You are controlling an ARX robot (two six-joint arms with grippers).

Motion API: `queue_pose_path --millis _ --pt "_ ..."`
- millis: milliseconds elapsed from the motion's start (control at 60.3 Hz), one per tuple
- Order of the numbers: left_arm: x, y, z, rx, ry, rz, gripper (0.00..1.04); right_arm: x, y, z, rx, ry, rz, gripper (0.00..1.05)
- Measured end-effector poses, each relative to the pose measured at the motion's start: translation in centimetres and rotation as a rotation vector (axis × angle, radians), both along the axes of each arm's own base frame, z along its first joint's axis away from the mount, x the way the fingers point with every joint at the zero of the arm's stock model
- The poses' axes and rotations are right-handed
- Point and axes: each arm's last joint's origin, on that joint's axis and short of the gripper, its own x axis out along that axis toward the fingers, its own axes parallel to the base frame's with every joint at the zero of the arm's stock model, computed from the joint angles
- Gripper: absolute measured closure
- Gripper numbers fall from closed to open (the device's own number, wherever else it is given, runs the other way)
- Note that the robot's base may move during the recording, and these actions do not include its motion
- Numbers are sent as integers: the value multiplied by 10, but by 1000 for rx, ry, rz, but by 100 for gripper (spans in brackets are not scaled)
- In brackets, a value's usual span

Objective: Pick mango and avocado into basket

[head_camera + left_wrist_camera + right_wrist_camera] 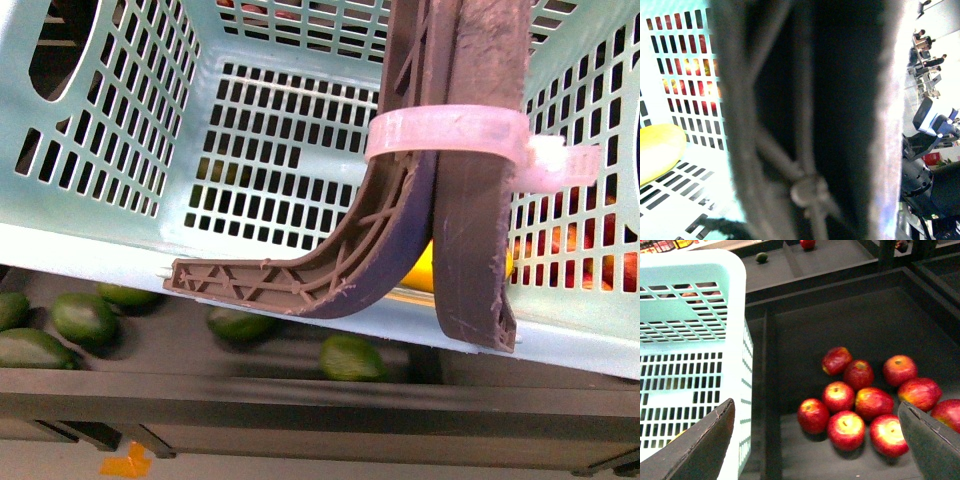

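The basket (100, 255) is seen close up in the front view. It is moulded of light teal plastic, and its walls and floor are pierced with rows of rectangular slots. Two grey-brown handles (480, 100) are raised across it at 1 o'clock, one ribbed with a lattice of struts and the other flat and rough. They are bound together by a translucent white zip tie (450, 135). The mango (422, 272), smooth and yellow, is glimpsed inside the basket at 5 o'clock, largely hidden behind the handles. Smooth, dark green, egg-shaped avocados (85, 318) are scattered on a dark shelf (300, 385) outside the basket, from 8 o'clock round to 6 o'clock. Orange-red fruit (590, 250) is made out through the slotted wall at 3 o'clock. Neither arm is shown here.

The left wrist view is filled mostly by a handle, blurred and very near, with its struts and a round boss faintly made out. Beside it the mango is seen lying on the basket's slotted floor, close to a wall through which red fruit shows. The left gripper's fingers are not seen, so its state cannot be told.

In the right wrist view the right gripper (815, 403) is held above a dark tray (790, 340) just beside the basket. Its two dark, wedge-shaped fingers (705, 445) are spread wide, with nothing between them. Glossy red apples (839, 396) with yellow patches are clustered in the tray beneath.
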Motion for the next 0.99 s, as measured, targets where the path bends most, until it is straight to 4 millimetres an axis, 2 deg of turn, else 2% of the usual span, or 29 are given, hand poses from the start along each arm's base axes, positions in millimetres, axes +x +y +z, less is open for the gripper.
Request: queue_pose_path --millis 995 --pt "0 0 0 2 1 5 94 0 0 0 0 0 0 9"
